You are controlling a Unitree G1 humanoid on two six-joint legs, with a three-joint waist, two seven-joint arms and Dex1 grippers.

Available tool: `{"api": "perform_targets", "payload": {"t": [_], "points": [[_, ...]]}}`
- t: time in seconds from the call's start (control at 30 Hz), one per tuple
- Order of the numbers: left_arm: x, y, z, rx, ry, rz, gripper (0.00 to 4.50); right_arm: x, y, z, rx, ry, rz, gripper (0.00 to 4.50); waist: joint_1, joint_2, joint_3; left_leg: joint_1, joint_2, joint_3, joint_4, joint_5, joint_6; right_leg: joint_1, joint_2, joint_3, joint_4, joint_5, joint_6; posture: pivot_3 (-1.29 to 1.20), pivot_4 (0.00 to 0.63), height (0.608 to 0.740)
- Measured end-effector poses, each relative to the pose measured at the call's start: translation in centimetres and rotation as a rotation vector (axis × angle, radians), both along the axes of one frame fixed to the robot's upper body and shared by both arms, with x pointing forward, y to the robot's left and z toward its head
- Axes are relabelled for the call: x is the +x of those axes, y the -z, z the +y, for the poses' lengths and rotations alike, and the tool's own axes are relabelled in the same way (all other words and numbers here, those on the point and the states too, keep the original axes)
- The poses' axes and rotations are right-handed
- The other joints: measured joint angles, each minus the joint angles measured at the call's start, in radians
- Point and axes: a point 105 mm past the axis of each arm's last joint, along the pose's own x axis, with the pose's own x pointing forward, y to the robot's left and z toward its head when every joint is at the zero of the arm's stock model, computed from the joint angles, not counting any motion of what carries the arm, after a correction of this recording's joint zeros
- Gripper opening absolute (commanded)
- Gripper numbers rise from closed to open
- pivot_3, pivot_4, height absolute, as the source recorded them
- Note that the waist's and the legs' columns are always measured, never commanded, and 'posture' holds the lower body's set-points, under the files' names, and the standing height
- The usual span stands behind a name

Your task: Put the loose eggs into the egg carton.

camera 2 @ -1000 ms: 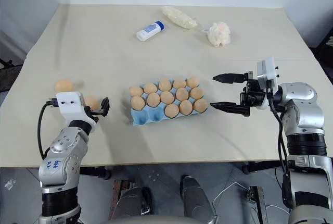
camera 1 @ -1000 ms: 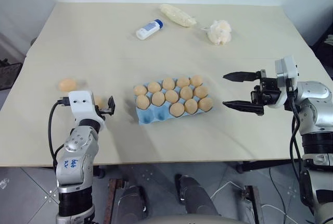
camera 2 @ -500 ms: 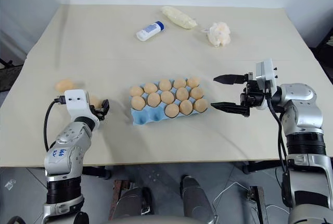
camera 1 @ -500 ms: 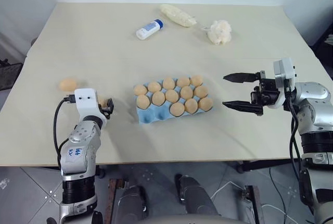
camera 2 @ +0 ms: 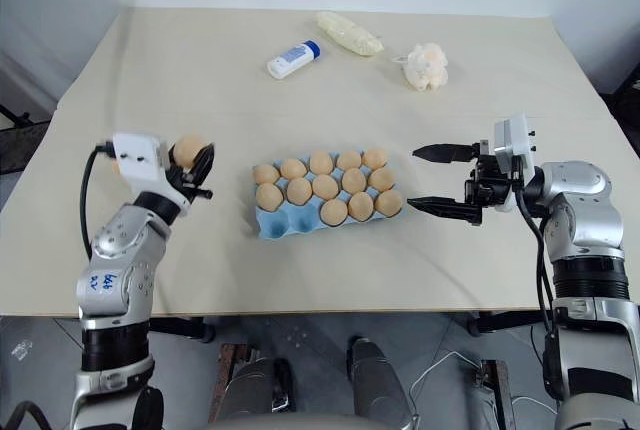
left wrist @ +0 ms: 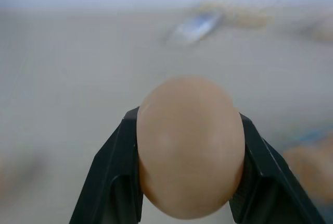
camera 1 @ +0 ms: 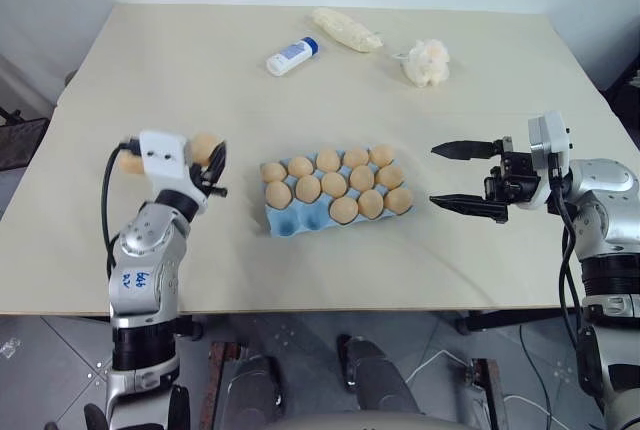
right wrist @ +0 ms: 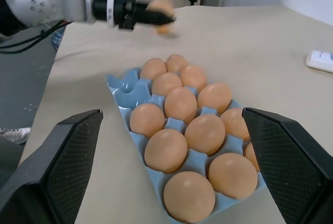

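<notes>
- One egg [left wrist: 190, 146] has left the tabletop [camera 1: 150, 60]; a second ago it lay between the spread fingers of the left hand [camera 2: 192, 168], and it is now clamped between them and carried clear of the surface, level with the carton's left end and well apart from it.
- Two fingers [left wrist: 112, 177] of that hand press the egg's flanks, as the left wrist view confirms; the grip sits about the widest part, so I judge it secure.
- Another loose egg [camera 1: 128, 162] lies on the tabletop beside the left wrist housing, largely hidden by it.
- Thirteen eggs sit in the egg carton [camera 1: 283, 222], as I count them; the empty cups lie at its near-left corner, closest to the loaded hand.
- My reading: pickup is complete; transport and placement into an open cup remain, then the last egg.
- Right hand [camera 1: 470, 176] has not moved; its fingers stand wide apart, holding nothing, level and pointing at the carton's right end from just beside it.
- Materials: eggs smooth, matt, tan-orange ovals; carton light blue moulded pulp with round cups and raised peaks between; tabletop pale, flat and matt.
- At the far edge: a white bottle [camera 1: 291, 55] with a blue cap lying on its side; a lumpy cream bag [camera 1: 345, 29]; a pale fluffy lump [camera 1: 427, 61].
</notes>
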Motion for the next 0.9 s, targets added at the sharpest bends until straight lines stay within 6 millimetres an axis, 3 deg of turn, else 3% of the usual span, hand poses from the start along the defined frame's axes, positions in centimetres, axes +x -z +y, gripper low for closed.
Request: {"api": "perform_targets", "payload": {"t": [0.07, 0.33, 0.47, 0.7, 0.9], "points": [[0.1, -0.8, -1.4, 0.037, 0.118, -0.036, 1.60, -0.1, 0.1, 0.0, -0.001, -0.001, 0.000, 4.50, 0.000, 0.001, 0.000, 0.000, 0.000, 0.001, -0.001, 0.000, 0.000, 0.000, 0.000, 0.000, -0.001, 0.000, 0.000, 0.00, 0.150, 0.740], [-0.5, 0.1, -7.7, 0.141, 0.639, 0.025, 1.60, -0.9, 0.3, -0.4, 0.005, 0.014, -0.014, 4.50, -0.002, 0.002, 0.000, 0.000, 0.000, 0.001, 0.000, 0.000, 0.000, 0.000, 0.001, 0.000, -0.001, 0.000, 0.000, 0.00, 0.150, 0.740], [-1.3, 1.3, -9.8, 0.203, 0.811, 0.086, 1.60, -1.2, 1.1, -0.6, 0.005, 0.037, 0.001, 4.50, -0.004, 0.002, 0.000, 0.000, 0.000, 0.001, 0.000, 0.000, 0.000, 0.000, 0.001, 0.001, 0.000, 0.000, 0.001, 0.00, 0.150, 0.740], [-2.2, 2.6, -11.3, 0.260, 0.939, 0.146, 1.60, -2.2, 1.4, -1.1, 0.005, 0.080, -0.013, 4.50, -0.002, 0.002, 0.001, 0.000, 0.000, -0.001, 0.001, 0.000, 0.001, 0.000, 0.001, 0.001, 0.001, 0.000, 0.001, 0.00, 0.150, 0.740], [-2.1, 3.1, -10.4, 0.305, 0.930, 0.186, 1.60, -2.8, 1.9, -1.5, 0.013, 0.116, 0.001, 4.50, -0.005, 0.002, 0.001, 0.000, 0.000, -0.007, 0.002, 0.000, 0.002, 0.000, 0.001, 0.002, 0.002, 0.001, 0.002, 0.00, 0.150, 0.740]]}}
